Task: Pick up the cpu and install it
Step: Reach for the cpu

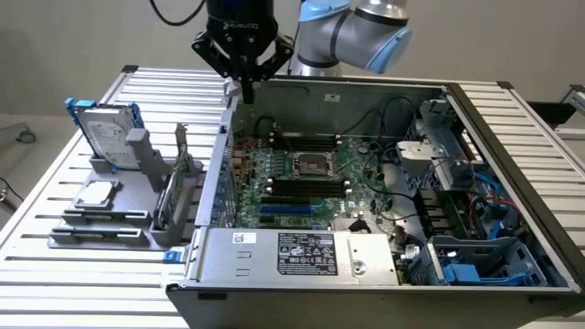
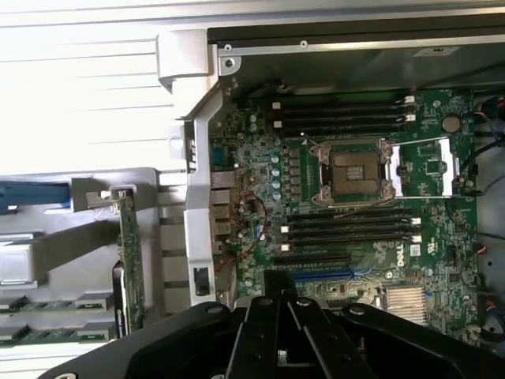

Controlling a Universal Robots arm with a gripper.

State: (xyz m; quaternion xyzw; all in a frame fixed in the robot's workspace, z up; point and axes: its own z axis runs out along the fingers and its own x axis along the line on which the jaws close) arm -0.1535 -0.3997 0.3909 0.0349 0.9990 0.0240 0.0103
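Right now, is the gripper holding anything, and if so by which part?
Nothing is held. The gripper is shut and empty above the open computer case's edge; the small square silver-topped cpu lies on the grey stand at the exterior view's left.

- A slatted metal table (image 1: 64, 284) carries everything; its ribbed top spreads out below the gripper (image 1: 246, 94) on all sides.
- An open computer case (image 1: 366, 307) lies on the table beneath the gripper, reaching toward the exterior view's right.
- A grey parts stand (image 1: 101, 236) sits on the table just beside the case, lower than the gripper, toward the exterior view's left.
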